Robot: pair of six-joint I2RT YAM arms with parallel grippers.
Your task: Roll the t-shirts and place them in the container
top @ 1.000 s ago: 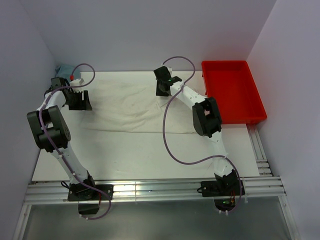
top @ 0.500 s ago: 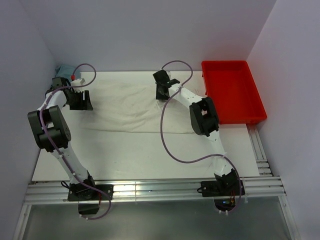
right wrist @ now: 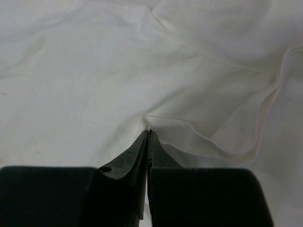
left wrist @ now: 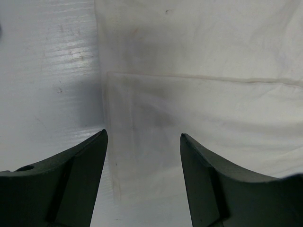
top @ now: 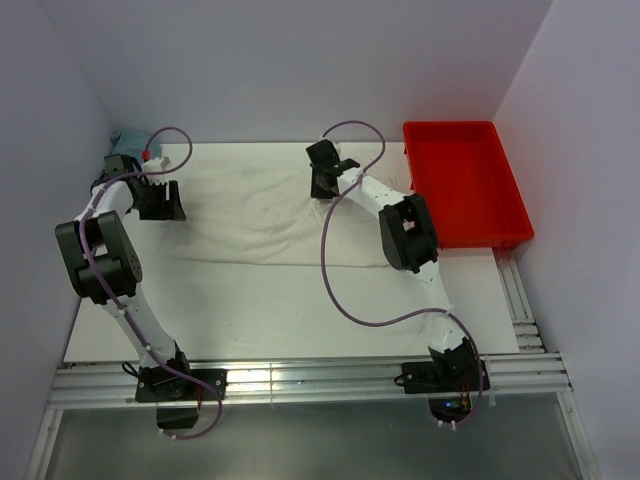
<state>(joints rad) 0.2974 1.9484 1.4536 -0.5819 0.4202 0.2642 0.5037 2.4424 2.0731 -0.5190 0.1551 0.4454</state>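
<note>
On the white table [top: 250,310] the cream t-shirt [top: 260,215] lies spread flat (red bin [top: 465,185] beside it), right pincer [right wrist: 149,132] clenched on a fabric fold, left pincer [left wrist: 143,135] released over its left edge.

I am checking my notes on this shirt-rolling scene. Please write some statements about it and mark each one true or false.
1. The right gripper is shut and pinches a fold of the t-shirt. True.
2. The left gripper is shut on the shirt's fabric. False: its jaws stand open over the shirt's edge and hold nothing.
3. The t-shirt lies spread out on the table, not rolled. True.
4. The red bin stands at the left side of the table. False: it stands at the far right, beside the right arm.
</note>
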